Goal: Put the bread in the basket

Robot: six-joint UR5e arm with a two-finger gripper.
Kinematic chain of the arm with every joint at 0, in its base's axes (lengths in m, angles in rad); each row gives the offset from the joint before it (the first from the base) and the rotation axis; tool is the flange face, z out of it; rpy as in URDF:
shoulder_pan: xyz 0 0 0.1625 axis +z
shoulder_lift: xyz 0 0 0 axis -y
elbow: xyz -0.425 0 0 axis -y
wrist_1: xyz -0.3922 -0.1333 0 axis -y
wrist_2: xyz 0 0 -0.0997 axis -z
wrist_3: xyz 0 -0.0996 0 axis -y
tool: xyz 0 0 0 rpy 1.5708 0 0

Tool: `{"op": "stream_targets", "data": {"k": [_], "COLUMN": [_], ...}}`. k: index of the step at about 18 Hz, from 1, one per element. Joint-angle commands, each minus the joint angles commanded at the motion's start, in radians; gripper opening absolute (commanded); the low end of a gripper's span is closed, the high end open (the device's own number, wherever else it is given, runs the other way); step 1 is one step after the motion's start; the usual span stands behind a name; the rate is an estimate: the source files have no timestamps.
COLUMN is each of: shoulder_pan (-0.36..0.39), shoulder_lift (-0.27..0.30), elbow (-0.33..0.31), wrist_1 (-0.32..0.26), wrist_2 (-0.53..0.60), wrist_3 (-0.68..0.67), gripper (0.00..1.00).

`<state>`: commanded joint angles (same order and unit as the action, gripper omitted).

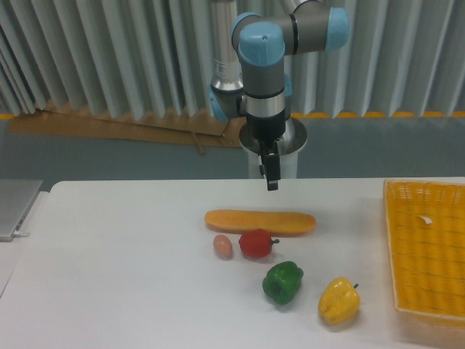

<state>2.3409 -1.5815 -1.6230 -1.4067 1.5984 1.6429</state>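
Dark gripper (pixel 272 183) empty (opening unclear), smooth slim bread (pixel 260 222) just below, woven yellow basket (pixel 427 254) far right

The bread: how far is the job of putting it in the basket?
Nothing looks done yet. The bread lies flat on the table, left of the basket, which holds no food. The gripper hangs above the bread and holds nothing; whether it is open cannot be told. Left to do: descend, grasp the bread, carry it right, release.
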Motion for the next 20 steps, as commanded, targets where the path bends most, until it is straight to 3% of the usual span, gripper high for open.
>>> {"op": "stream_targets", "data": {"k": [11, 14, 17, 20], "shoulder_pan": [0.038, 0.018, 0.014, 0.006], "shoulder_lift": [0.000, 0.026, 0.037, 0.035], "elbow": [0.012, 0.002, -0.009, -0.021], "wrist_1": [0.012, 0.012, 0.011, 0.021], "wrist_2": [-0.006, -0.015, -0.109, -0.072], "wrist_3": [-0.014, -0.015, -0.090, -0.103], "gripper": [1.00, 1.00, 1.00, 1.00]}}
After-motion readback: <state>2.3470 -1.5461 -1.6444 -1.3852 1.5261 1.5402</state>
